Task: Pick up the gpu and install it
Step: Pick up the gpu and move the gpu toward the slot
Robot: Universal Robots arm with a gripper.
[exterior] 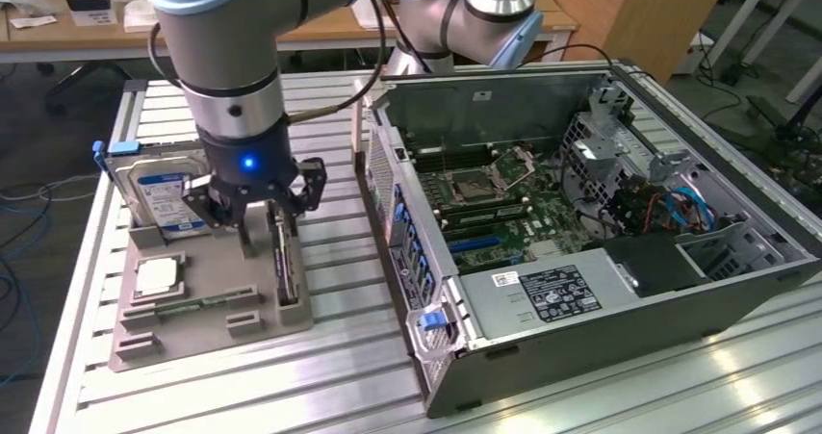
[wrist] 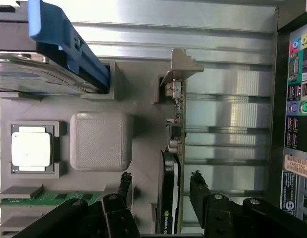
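There is little here you can actually read. On the gpu (wrist: 168, 193), a green swirl emblem (wrist: 167, 218) sits beside white letters that are only partly in view. Three labels carry print too small for you to read: the power supply label (exterior: 559, 294) at lower centre of the exterior view, the blue-white hard drive label (exterior: 165, 198) at its left, and the barcode sticker (wrist: 297, 166) on the computer case (wrist: 280, 99).

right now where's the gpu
The gpu stands on edge in the grey tray at the exterior view's left, between the open fingers, with the computer case beside it.
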